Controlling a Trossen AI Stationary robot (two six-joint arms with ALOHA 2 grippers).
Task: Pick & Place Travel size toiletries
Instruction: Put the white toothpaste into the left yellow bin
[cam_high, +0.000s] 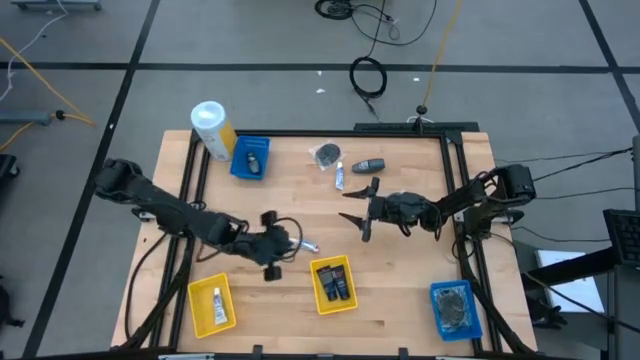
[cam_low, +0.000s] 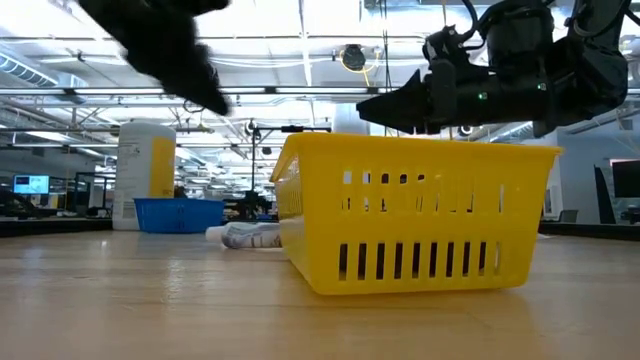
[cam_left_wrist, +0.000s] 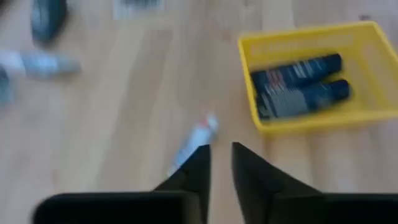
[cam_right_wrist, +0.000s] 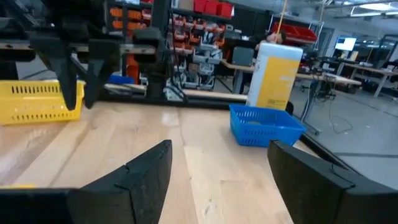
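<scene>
A thin white tube (cam_left_wrist: 198, 138) lies flat on the wood, its near end well below the fingertips of my left gripper (cam_left_wrist: 221, 155), which hovers over the table's middle (cam_high: 290, 243), slightly open with nothing between its fingers. No finger touches the tube. Two dark bottles (cam_left_wrist: 301, 84) lie in the yellow tray (cam_high: 333, 285) just beyond. At the far middle a grey packet (cam_high: 326, 155), a white tube (cam_high: 340, 177) and a dark bottle (cam_high: 371, 164) lie loose. My right gripper (cam_high: 360, 212) hangs partly open near them, holding nothing.
A second yellow tray (cam_high: 212, 305) at the near left holds a white tube. A blue tray (cam_high: 250, 158) stands at the far left beside a white-and-yellow canister (cam_high: 212, 128). Another blue tray (cam_high: 455, 308) with grey packets sits at the near right.
</scene>
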